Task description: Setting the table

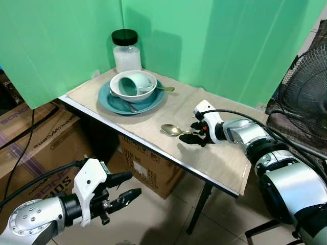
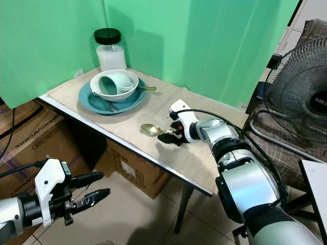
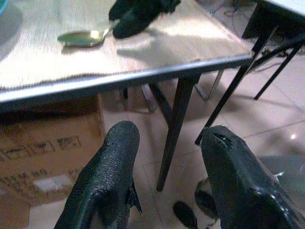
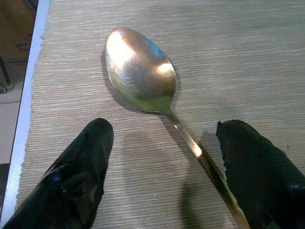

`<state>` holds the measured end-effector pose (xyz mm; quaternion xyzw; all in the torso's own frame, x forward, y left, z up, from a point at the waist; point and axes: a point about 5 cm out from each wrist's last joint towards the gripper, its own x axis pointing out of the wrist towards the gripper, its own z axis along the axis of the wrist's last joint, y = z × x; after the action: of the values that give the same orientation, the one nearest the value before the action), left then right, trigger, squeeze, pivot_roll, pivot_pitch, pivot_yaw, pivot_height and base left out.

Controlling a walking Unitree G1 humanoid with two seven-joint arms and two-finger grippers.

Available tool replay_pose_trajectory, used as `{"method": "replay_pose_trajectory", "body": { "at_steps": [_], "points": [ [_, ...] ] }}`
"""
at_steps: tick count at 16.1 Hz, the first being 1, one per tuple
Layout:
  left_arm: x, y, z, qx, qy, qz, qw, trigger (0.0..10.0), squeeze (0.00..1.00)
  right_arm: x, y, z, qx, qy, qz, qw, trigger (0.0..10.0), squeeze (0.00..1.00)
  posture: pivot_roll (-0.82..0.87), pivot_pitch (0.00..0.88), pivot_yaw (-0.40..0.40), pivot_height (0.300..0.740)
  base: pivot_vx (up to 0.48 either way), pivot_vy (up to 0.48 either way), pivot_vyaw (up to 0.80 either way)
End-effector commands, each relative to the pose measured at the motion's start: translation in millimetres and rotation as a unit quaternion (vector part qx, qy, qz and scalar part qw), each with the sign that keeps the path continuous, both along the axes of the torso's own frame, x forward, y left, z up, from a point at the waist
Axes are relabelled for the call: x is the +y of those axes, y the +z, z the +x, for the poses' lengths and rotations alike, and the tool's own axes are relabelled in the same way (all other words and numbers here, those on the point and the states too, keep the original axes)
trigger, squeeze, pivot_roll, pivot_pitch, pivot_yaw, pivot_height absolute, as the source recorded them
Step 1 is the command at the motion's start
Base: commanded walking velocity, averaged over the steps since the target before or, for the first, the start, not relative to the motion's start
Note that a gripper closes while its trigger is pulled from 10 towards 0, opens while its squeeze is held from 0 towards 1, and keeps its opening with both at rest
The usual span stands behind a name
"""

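Probably a makeshift test corner: green backdrop (image 1: pixel 214 46), cardboard boxes (image 1: pixel 41 138), fan (image 1: pixel 306 97).

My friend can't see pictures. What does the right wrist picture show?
A shiny gold metal spoon lies on a beige woven table mat, its handle running between the right gripper's two open black fingers.

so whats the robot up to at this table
It is setting the table. The right end effector sits low over the beige mat, its fingers open on either side of the handle of a gold spoon lying near the table's front edge, not gripping it. Further back, a teal plate holds a white bowl with a mug tipped inside, and a white-filled jar stands behind. The left end effector hangs open in front of the table, holding nothing.
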<state>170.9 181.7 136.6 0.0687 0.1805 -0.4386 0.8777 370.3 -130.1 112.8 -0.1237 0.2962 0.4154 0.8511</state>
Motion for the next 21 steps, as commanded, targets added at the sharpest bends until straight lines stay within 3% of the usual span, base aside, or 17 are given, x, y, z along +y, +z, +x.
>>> {"method": "replay_pose_trajectory", "body": {
  "at_steps": [1,3,5,7,9,11,12,13,15,16,21],
  "points": [
    [-0.6,-1,-0.8,0.000,-0.006,0.006,1.000,10.0,0.00,0.5,4,2.0,-0.003,0.001,-0.004,1.000,1.1,0.00,-0.02,0.000,-0.033,0.740,0.000,0.000,0.00],
    [0.0,-2,-0.2,0.000,-0.005,0.008,1.000,10.0,0.00,0.5,2,0.9,0.000,0.004,-0.008,1.000,0.9,0.00,-0.02,0.000,-0.037,0.740,0.000,0.000,0.00],
    [-0.1,-3,0.2,0.001,-0.006,0.009,1.000,10.0,0.00,0.1,1,0.7,0.001,0.004,-0.013,1.000,1.5,0.00,-0.02,0.000,-0.037,0.740,0.000,0.000,0.00],
    [0.1,-5,0.4,0.003,-0.007,0.011,1.000,10.0,0.00,-0.4,-2,-0.3,0.005,-0.002,-0.018,1.000,3.6,0.00,-0.02,0.000,-0.036,0.740,0.000,0.000,0.00],
    [0.3,-6,0.3,0.005,-0.009,0.013,1.000,10.0,0.00,-1.2,-5,-1.5,0.010,-0.007,-0.023,1.000,4.9,0.00,-0.02,0.000,-0.035,0.740,0.000,0.000,0.00],
    [0.4,-8,0.3,0.008,-0.012,0.015,1.000,10.0,0.00,-2.5,-8,-2.6,0.012,-0.012,-0.028,0.999,7.7,0.00,-0.02,0.000,-0.035,0.740,0.000,0.000,0.00],
    [0.6,-9,0.2,0.009,-0.014,0.016,1.000,10.0,0.00,-3.0,-10,-3.4,0.014,-0.012,-0.030,0.999,7.8,0.00,-0.03,0.000,-0.037,0.740,0.000,0.000,0.00],
    [0.6,-9,0.4,0.009,-0.014,0.016,1.000,10.0,0.00,-3.2,-10,-3.6,0.015,-0.012,-0.031,0.999,7.7,0.00,-0.03,0.000,-0.037,0.740,0.000,0.000,0.00],
    [1.7,-11,0.1,0.011,-0.015,0.019,1.000,10.0,0.00,-2.4,-11,-4.0,0.017,-0.011,-0.031,0.999,2.2,0.00,-0.02,0.000,-0.035,0.740,0.000,0.000,0.00],
    [1.7,-11,0.5,0.011,-0.016,0.020,1.000,10.0,0.00,-2.0,-10,-3.8,0.016,-0.011,-0.030,0.999,0.4,0.00,-0.02,0.000,-0.035,0.740,0.000,0.000,0.00],
    [3.6,-12,3.7,0.004,-0.015,0.022,1.000,10.0,0.00,1.2,-7,-2.5,0.009,-0.003,-0.016,1.000,0.0,0.00,-0.02,0.000,-0.033,0.740,0.000,0.000,0.00]
  ]
}}
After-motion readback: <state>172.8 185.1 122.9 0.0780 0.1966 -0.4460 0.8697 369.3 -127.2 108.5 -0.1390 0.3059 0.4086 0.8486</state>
